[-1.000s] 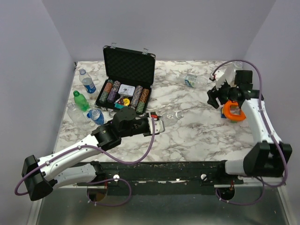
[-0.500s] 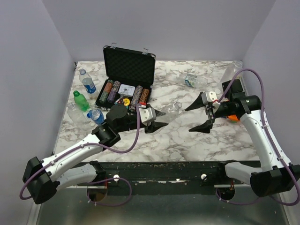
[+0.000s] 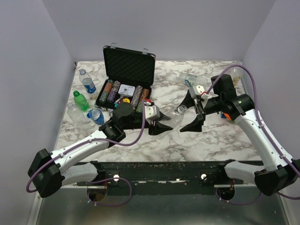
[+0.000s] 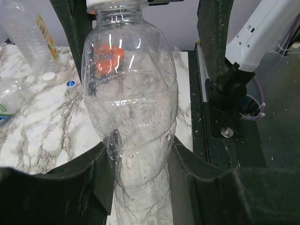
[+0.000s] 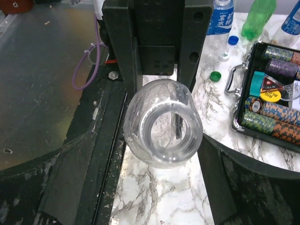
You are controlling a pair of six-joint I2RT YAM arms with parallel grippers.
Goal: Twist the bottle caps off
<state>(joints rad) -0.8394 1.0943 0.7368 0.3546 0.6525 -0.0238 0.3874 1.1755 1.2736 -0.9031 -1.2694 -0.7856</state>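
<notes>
Open chip case (image 3: 129,65), poker chips (image 3: 137,96), table (image 3: 206,137)

The left arm (image 3: 77,151) and the right arm (image 3: 262,136) have white shells with black joints. Both are fixed on a black rail (image 3: 159,167), and two pale round bolts sit on the front of this rail. A thin purple cable (image 3: 142,136) loops along each arm, above the rail. The left end effector (image 3: 164,123) and the right end effector (image 3: 190,112) each have a white block and two black, pointed fingers.
</notes>
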